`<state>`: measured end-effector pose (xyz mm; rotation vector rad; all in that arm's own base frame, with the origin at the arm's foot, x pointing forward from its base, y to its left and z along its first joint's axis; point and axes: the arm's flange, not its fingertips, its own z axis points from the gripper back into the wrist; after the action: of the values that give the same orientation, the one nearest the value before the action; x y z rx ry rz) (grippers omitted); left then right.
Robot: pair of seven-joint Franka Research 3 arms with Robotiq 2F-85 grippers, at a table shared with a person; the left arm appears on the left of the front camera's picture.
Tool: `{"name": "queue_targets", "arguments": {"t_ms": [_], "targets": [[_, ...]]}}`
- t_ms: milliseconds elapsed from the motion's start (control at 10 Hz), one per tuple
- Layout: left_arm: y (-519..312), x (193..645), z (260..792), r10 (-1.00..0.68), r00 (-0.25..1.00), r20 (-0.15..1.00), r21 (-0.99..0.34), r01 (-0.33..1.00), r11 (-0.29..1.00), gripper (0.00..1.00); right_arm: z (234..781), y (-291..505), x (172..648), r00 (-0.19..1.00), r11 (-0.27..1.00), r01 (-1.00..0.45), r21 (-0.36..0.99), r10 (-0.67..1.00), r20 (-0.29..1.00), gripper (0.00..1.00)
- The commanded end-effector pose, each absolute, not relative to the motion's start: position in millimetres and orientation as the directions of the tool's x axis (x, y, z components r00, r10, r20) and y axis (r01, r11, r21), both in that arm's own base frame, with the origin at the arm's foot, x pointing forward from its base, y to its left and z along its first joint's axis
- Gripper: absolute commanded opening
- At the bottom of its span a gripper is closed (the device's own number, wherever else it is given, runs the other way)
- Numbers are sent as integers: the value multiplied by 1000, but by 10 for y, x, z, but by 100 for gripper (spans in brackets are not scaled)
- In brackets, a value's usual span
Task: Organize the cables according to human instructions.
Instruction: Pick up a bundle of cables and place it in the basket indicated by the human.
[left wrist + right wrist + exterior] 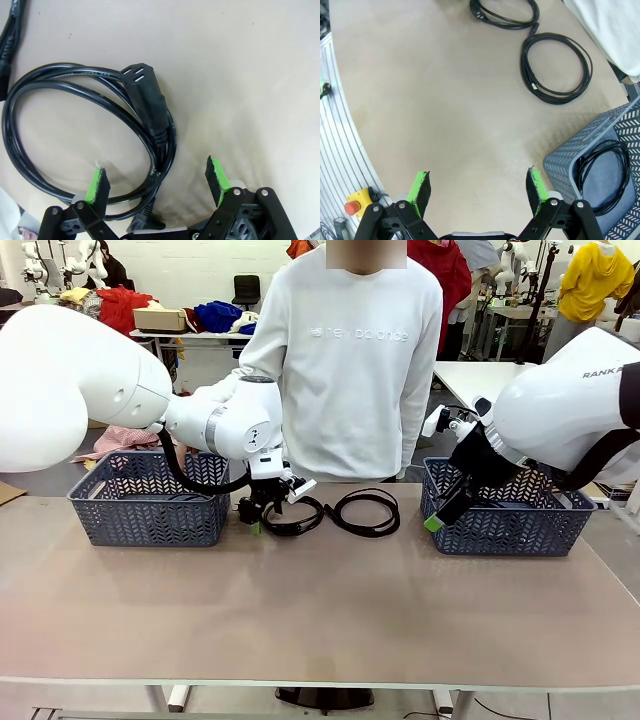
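Two coiled black cables lie at the far middle of the table. My left gripper (262, 517) is down at the left cable (297, 516), beside the other cable (366, 512). In the left wrist view the left gripper (156, 180) is open, and strands of the cable (30, 100) run between its green pads (97, 182), close to the coil's three-slot plug (145, 97). My right gripper (440, 516) hangs open by the right basket's front left corner. From the right wrist, the right gripper (477, 186) holds nothing over bare table. Another cable (605, 167) lies inside the basket (565, 160).
Blue-grey perforated baskets stand at the far left (150, 502) and far right (505, 520). A person in a white sweatshirt (350, 370) stands behind the table's middle. The near half of the table (320, 620) is bare. A red stop button (351, 206) sits off the table edge.
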<state>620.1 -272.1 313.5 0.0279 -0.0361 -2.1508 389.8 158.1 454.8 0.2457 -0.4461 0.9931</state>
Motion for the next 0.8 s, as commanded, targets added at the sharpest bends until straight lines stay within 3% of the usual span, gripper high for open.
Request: {"name": "queue_targets", "arguments": {"t_ms": [0,100,200,300,400,500,600,700], "targets": [[-2709,6266,3139,-816,-577,-6,13,816,-577,86,4552,1575,3897,468,531,-847,-2,748,471,100],[-2705,6271,3146,-819,-574,0,17,819,-574,82,4552,1575,3897,468,531,-847,-2,748,471,100],[-2702,6275,3154,-820,-572,0,18,820,-572,68,4552,1575,3897,468,531,-847,-2,748,471,100],[-2699,6274,3151,-821,-570,2,17,821,-570,65,4552,1575,3897,468,531,-847,-2,748,471,100],[-2692,6268,3146,-824,-567,8,19,824,-566,51,4552,1575,3897,468,531,-847,-2,748,471,100],[-2689,6265,3139,-825,-565,15,19,825,-564,47,4552,1575,3897,468,531,-847,-2,748,471,100],[-2692,6264,3135,-825,-566,15,14,825,-565,33,4552,1575,3897,468,531,-847,-2,748,471,100],[-2687,6265,3137,-825,-565,16,12,825,-565,30,4552,1575,3897,468,531,-847,-2,748,471,100]]}}
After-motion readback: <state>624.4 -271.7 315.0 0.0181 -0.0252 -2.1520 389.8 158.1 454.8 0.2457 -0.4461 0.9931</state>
